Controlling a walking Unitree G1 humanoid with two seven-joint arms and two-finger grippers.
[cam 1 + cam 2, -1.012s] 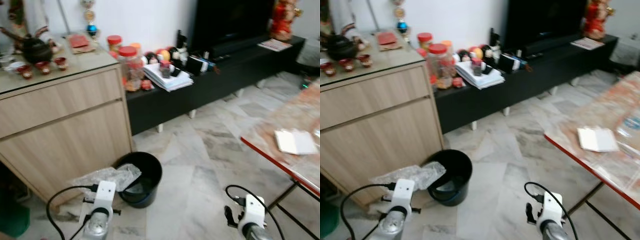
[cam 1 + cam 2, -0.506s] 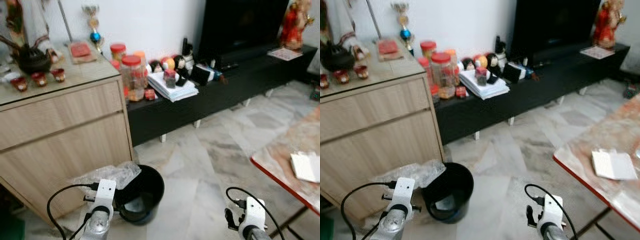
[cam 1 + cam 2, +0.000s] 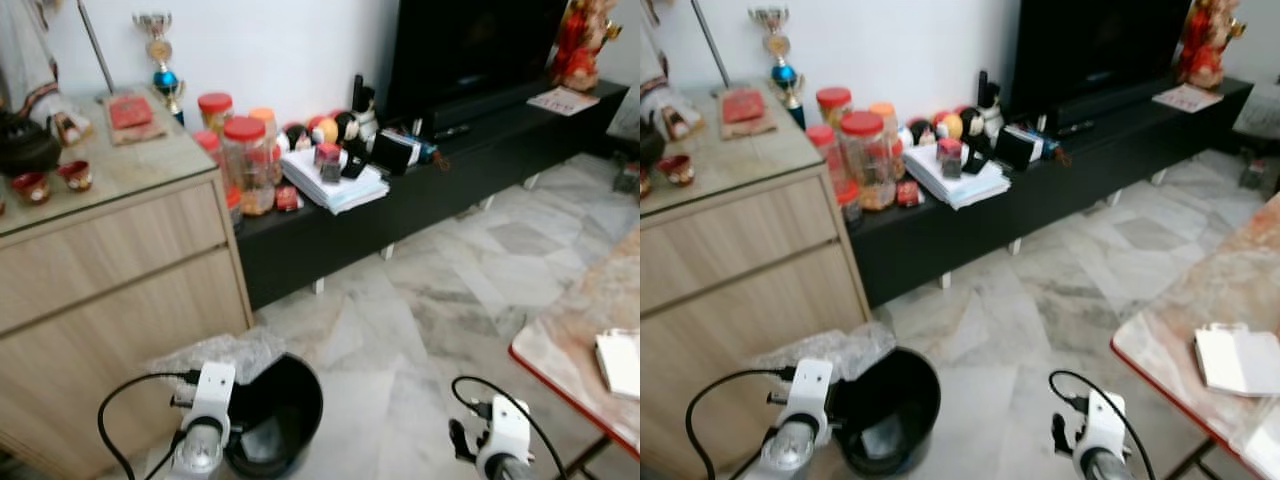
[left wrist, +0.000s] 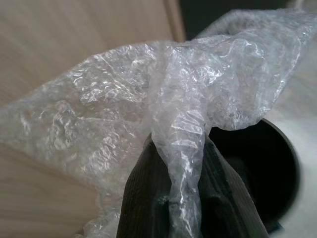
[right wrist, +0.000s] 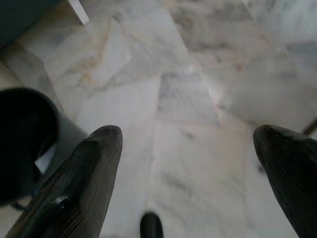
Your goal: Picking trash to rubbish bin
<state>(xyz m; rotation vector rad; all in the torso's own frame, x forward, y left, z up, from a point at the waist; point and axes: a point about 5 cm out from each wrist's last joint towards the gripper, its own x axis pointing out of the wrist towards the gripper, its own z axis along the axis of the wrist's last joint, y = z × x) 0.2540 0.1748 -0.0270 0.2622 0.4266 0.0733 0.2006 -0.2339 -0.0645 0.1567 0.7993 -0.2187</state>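
the carry is nearly done: the left end effector (image 4: 185, 198) is clenched on a sheet of bubble wrap (image 4: 148, 114), holding it beside the rim of the black rubbish bin (image 3: 275, 415) on the marble floor (by the wooden cabinet (image 3: 120, 270)). next it likely needs to shift over the opening and let go. the wrap is clear, crumpled, floppy. the right end effector (image 5: 188, 163) hangs spread wide, empty.

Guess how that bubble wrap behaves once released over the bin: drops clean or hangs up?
Bubble wrap droops around the left tool, so it is probably floppy and light. It spreads wide beside the black bin, so it may catch on the rim.
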